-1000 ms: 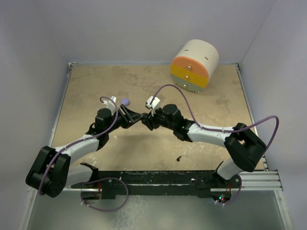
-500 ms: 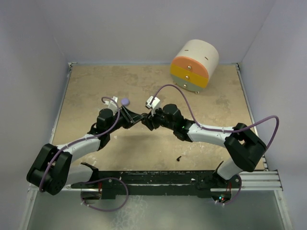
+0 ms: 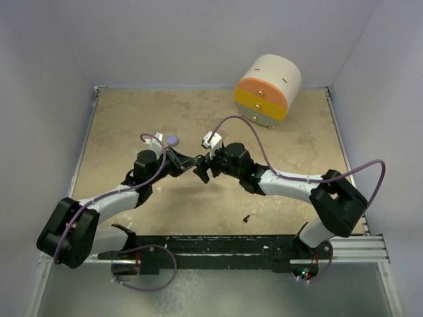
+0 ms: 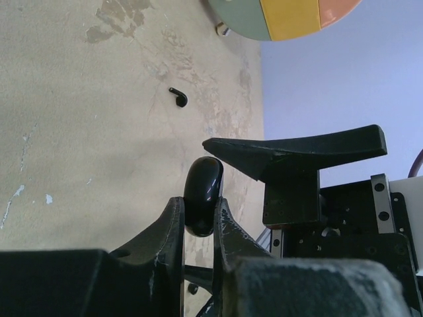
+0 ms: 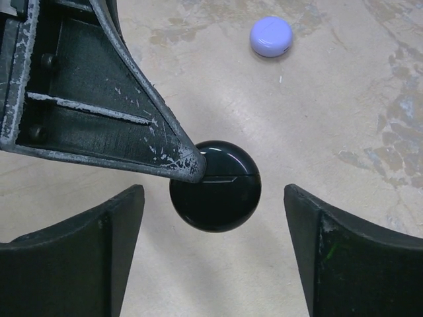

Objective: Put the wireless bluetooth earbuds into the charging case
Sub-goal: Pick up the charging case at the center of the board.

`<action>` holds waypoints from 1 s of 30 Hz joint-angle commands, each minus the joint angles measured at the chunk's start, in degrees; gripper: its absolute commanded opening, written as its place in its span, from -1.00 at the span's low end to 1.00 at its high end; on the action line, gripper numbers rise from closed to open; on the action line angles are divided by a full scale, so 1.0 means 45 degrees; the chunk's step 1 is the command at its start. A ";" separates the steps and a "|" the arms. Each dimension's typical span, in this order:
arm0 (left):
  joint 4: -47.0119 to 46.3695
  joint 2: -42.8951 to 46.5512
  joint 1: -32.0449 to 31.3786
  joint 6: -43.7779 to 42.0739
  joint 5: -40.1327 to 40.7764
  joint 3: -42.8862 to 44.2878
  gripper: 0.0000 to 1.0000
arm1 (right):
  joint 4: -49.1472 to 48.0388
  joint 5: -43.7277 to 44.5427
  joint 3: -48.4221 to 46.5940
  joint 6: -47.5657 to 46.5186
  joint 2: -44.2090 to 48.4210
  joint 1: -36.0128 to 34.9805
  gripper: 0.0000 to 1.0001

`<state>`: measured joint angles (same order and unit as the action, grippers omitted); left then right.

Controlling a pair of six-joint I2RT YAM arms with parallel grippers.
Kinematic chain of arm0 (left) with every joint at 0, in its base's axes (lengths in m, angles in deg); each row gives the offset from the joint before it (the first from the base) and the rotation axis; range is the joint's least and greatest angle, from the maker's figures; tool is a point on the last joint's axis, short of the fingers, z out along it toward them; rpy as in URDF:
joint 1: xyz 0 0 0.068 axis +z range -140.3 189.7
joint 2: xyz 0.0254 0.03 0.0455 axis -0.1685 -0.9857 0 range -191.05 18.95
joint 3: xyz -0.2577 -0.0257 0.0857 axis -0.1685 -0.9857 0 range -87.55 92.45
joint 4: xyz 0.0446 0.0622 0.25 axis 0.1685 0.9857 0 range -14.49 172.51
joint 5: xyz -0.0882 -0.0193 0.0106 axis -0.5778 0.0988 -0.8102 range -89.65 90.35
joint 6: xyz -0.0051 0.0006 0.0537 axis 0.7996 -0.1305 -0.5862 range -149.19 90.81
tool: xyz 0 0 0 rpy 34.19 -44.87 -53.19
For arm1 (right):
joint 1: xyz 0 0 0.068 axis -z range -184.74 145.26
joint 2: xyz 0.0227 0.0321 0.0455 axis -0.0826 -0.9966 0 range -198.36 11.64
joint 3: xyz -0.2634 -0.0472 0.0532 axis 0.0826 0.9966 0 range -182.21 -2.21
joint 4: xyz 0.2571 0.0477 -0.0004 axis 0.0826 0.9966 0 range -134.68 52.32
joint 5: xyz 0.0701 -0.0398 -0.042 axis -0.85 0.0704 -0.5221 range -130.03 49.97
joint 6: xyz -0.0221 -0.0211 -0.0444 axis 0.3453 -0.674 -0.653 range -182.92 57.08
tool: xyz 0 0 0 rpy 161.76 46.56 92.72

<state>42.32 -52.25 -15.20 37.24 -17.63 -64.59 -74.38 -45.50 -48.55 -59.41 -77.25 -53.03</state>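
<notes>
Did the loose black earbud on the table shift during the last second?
No. The black earbud lies at the same spot just beyond the silver rail, as before.

Beige desk (image 3: 132,119), mottled like stone, with darker blotches and pale scuffs. Plain lilac-grey walls (image 3: 198,39) close it in at back, left and right. Thin metal trim (image 3: 83,142) along desk edges. Silver slotted rail (image 3: 360,246) across near edge. Round drawer unit (image 3: 268,90) at back right: cream shell, orange, yellow and green drawer fronts. Soft, even light; faint shadows.
</notes>
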 commanded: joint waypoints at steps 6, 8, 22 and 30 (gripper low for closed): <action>0.0210 -0.0363 -0.0075 -0.0355 0.0406 0.1192 -1.00 | 0.0933 0.1411 0.0052 0.0916 0.2779 0.0410 0.87; 0.0355 -0.0537 -0.0064 -0.0315 0.0394 0.1377 -1.00 | 0.1519 0.2353 0.0168 0.1431 0.3648 0.0698 0.95; 0.0383 -0.0961 -0.0079 0.0216 -0.0018 0.2215 -1.00 | 0.3085 0.3770 -0.0697 0.4174 0.3249 0.1251 0.99; 0.0364 -0.0903 -0.0079 0.0356 0.0091 0.2147 -1.00 | 0.2587 0.3260 -0.0750 0.3690 0.2872 0.1242 1.00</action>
<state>46.23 -56.90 -15.23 37.81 -17.02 -56.77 -59.56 -29.53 -49.47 -41.84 -64.18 -47.21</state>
